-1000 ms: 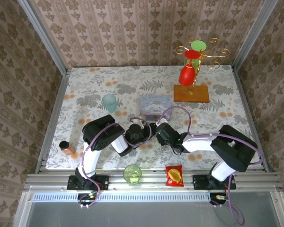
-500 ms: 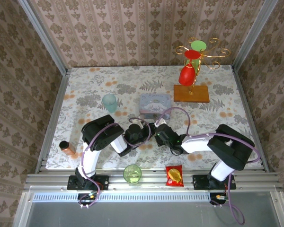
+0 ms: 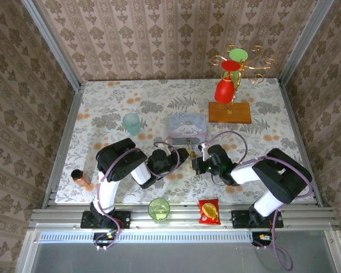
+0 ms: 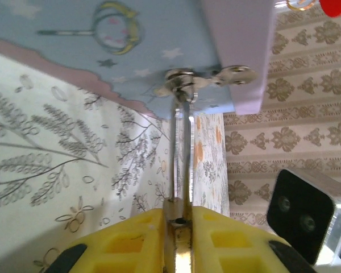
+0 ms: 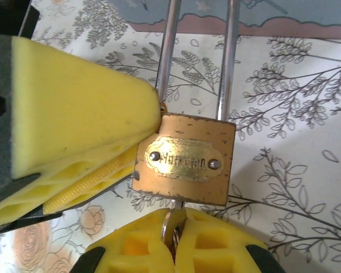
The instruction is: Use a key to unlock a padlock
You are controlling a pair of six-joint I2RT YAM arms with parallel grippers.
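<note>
Both claws were clamped: the left claw [image 4: 178,217] on the padlock [image 5: 184,159], mid-frame in the right wrist view, and the right claw [image 5: 175,245] on the key [image 5: 170,224], seated in the keyhole. The shackle [image 5: 228,57] looked shut, so the turn seemed left to do.

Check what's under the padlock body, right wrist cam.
A sliver of the key shows beneath the padlock, pinched in the right gripper. Its blade and the keyhole are hidden by the brass body.
</note>
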